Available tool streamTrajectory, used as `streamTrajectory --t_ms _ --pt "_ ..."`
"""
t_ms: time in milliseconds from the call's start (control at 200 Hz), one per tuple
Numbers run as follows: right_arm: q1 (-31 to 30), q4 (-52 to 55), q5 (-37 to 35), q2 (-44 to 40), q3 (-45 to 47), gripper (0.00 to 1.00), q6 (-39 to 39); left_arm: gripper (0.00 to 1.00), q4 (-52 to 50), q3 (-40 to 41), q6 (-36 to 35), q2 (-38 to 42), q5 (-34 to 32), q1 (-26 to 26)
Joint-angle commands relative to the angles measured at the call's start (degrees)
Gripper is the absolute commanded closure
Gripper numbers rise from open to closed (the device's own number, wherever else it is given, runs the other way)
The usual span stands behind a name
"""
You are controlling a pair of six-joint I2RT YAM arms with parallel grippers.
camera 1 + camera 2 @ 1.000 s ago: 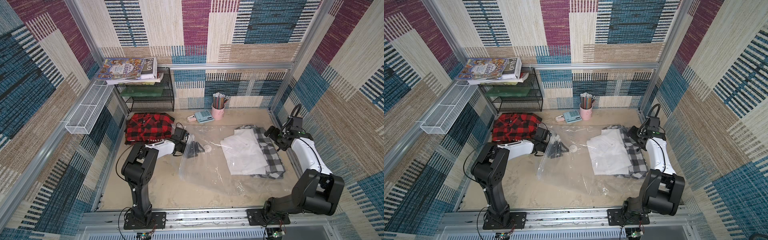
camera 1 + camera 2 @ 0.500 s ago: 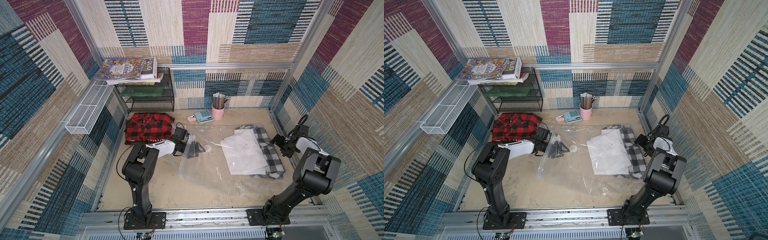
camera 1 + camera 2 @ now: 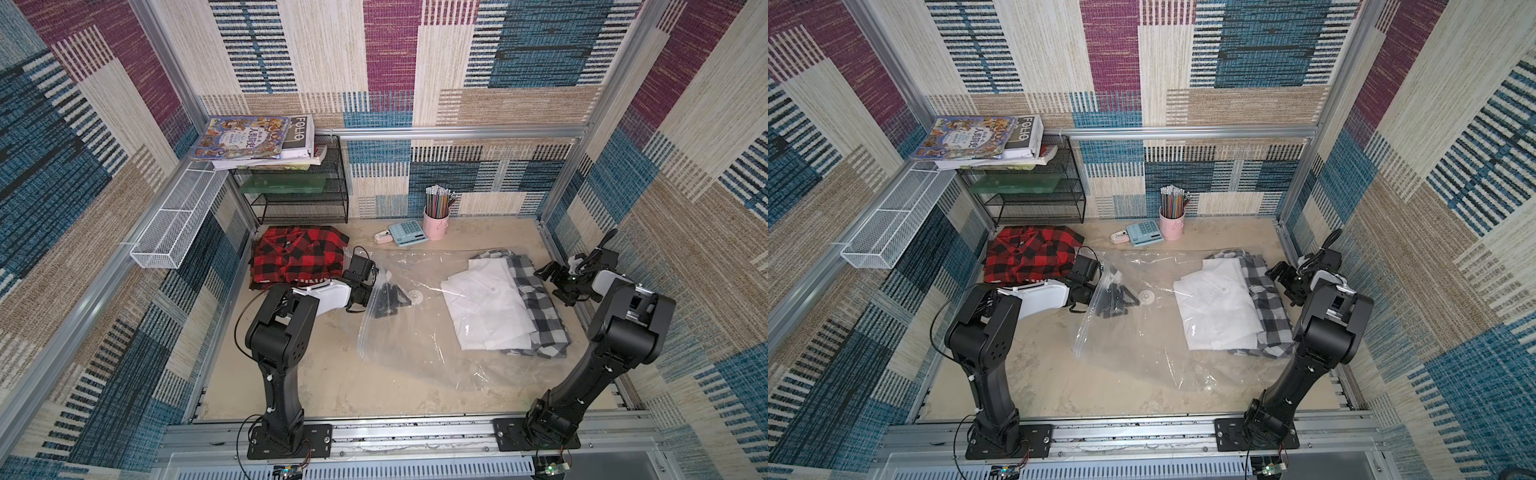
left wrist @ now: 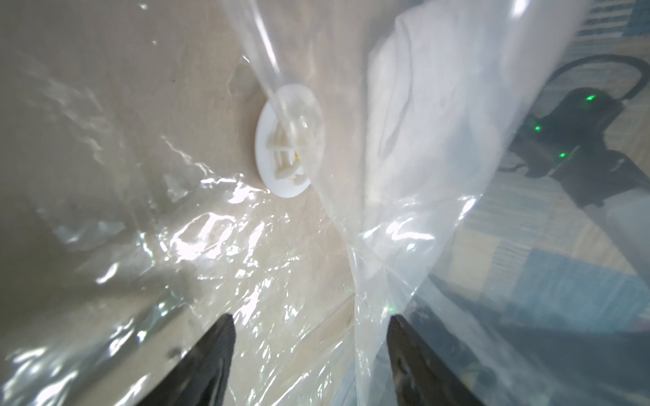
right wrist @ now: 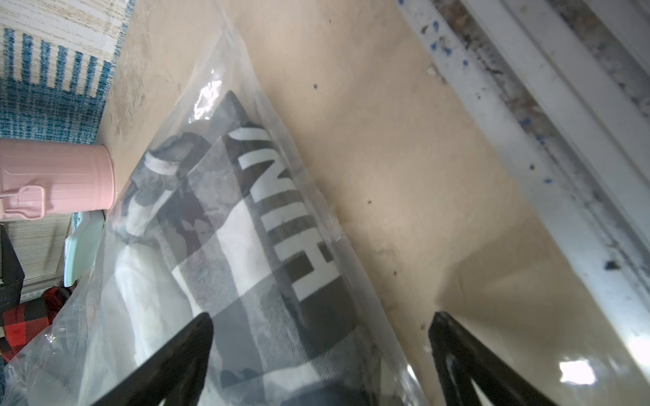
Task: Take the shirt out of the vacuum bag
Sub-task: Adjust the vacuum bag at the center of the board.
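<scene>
I read "FOLIO" on a book (image 3: 301, 131); white letters on the check shirt (image 5: 246, 246) are partly hidden. The bag (image 3: 415, 340) lies flat on the beige worktop (image 3: 324, 374) between patchwork woven walls (image 3: 390, 62), with the white shirt (image 3: 486, 307) and check shirt in its right end. My left hand (image 4: 309, 323), fingers apart, sits in the bag's left end; my right hand (image 5: 323, 316) gapes wide beside the check shirt.

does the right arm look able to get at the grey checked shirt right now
Probably not directly. The right gripper sits close beside the grey checked shirt, jaws open, but the shirt lies inside the vacuum bag, and the clear plastic covers it on that side.
</scene>
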State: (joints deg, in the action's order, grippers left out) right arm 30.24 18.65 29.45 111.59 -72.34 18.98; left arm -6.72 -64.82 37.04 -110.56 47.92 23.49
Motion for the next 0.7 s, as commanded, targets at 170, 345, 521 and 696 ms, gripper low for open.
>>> streamTrajectory --t_ms 170,345,521,696 --pt "0.3 -2.8 4.8 7.2 -4.3 0.00 1.3 0.30 -1.7 -0.1 -2.1 -0.1 1.3 0.1" --pt "-1.3 -3.4 9.2 11.0 -6.8 0.05 1.1 0.30 -2.8 -0.4 -2.8 -0.3 1.4 0.1" --pt "-2.2 -3.7 10.4 13.4 -8.2 0.18 1.9 0.31 -3.4 -0.5 -3.1 -0.3 1.2 0.1" --pt "-1.8 -3.9 10.8 13.6 -8.5 0.32 2.2 0.31 -4.0 -0.5 -3.6 -0.4 1.2 0.1"
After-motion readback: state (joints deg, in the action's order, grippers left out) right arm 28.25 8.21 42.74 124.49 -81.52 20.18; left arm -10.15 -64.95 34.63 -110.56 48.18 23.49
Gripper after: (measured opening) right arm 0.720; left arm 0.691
